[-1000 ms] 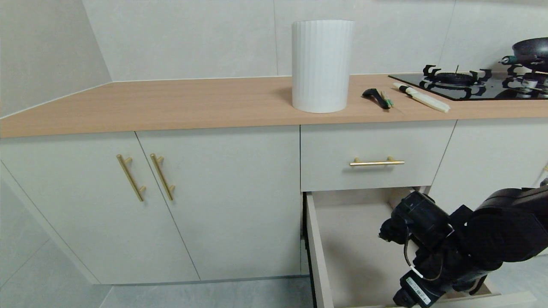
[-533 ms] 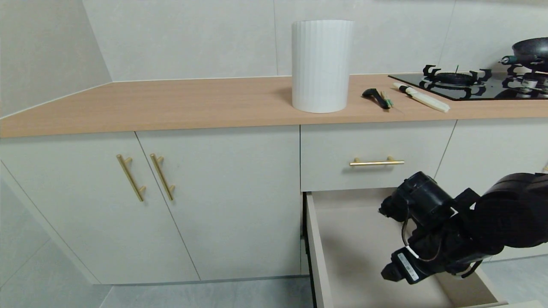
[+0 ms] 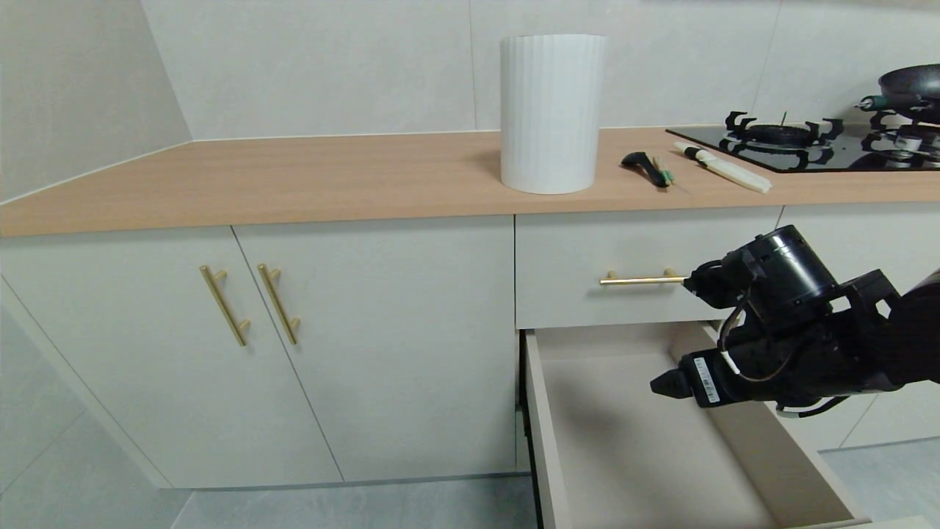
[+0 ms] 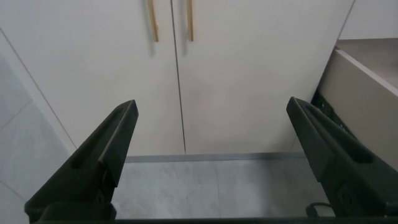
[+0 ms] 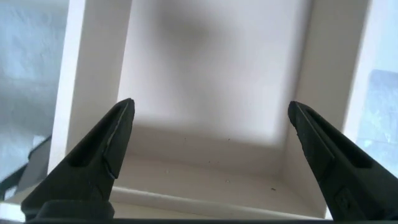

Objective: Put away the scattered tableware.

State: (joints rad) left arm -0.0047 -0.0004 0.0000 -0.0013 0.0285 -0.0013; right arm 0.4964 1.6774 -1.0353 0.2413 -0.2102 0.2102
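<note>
Two utensils lie on the wooden counter, right of a tall white ribbed container (image 3: 552,114): a black-handled one (image 3: 646,167) with a thin green piece beside it, and a long cream one (image 3: 723,170). Below them the lower drawer (image 3: 540,411) stands pulled out, showing its bare beige floor (image 5: 211,68). My right gripper (image 3: 661,386) hangs above the drawer's right half, and its wrist view shows it (image 5: 208,106) open over the drawer floor with nothing between the fingers. My left gripper (image 4: 211,102) is open too, low down and facing the cabinet doors (image 4: 249,68).
A gas hob (image 3: 808,143) with a dark pan (image 3: 910,84) sits at the counter's right end. The shut upper drawer has a gold handle (image 3: 646,278) close to my right wrist. Two gold handles (image 3: 250,303) mark the left cabinet doors. Grey floor tiles (image 4: 205,186) lie below.
My right arm has risen from low inside the open drawer, so its wrist is now level with the upper drawer's handle. The utensils have not moved.
</note>
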